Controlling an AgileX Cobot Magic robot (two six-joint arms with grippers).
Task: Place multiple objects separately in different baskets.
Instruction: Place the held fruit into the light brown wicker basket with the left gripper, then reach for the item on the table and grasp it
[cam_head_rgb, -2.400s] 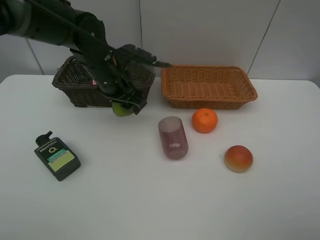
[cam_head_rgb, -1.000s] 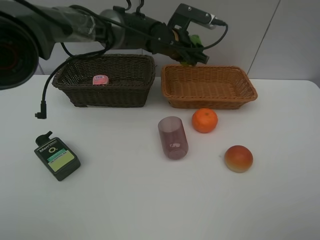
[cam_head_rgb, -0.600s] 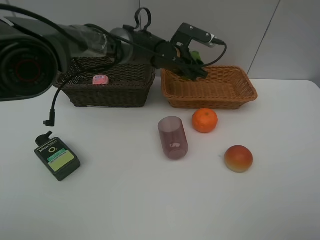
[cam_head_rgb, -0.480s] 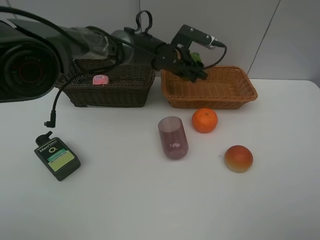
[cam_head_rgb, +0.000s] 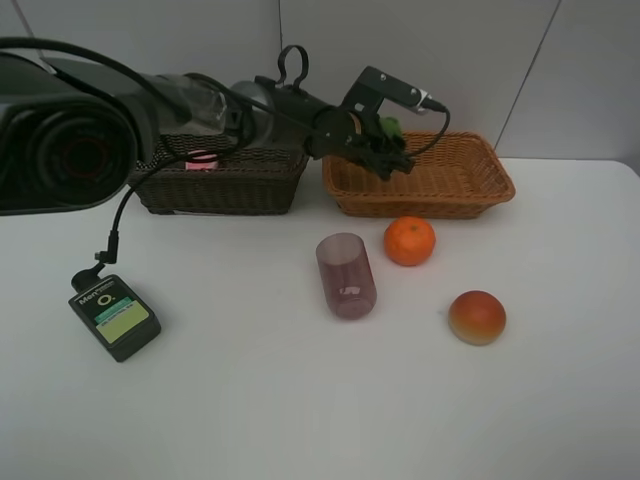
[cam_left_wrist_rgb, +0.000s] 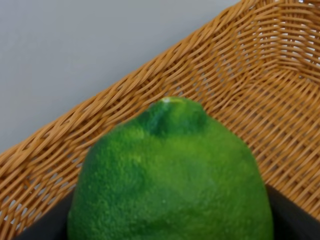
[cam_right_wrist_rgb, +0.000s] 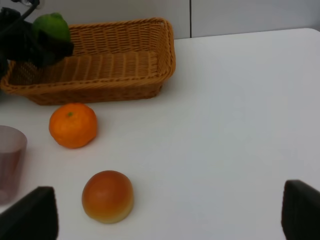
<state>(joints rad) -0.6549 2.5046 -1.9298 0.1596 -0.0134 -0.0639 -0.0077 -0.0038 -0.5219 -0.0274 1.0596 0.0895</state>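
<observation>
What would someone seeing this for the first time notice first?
The left arm's tool holds a green fruit over the left end of the tan basket at the back of the table. In front of that basket, an orange and a red-orange fruit sit bright on the white table.

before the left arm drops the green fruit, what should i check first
1. Green fruit gripped by the left tool: ok, it sits between the dark fingers.
2. Fruit over the tan basket: ok, the left wrist view shows the tan weave right behind it, near a corner.
3. Landing spot free: ok for the part that shows; the arm hides the rest.
4. Fruit low enough to release gently: cannot tell, no view shows the gap to the basket floor.
5. Separate from the pink bottle: ok, that lies in the dark basket.
</observation>
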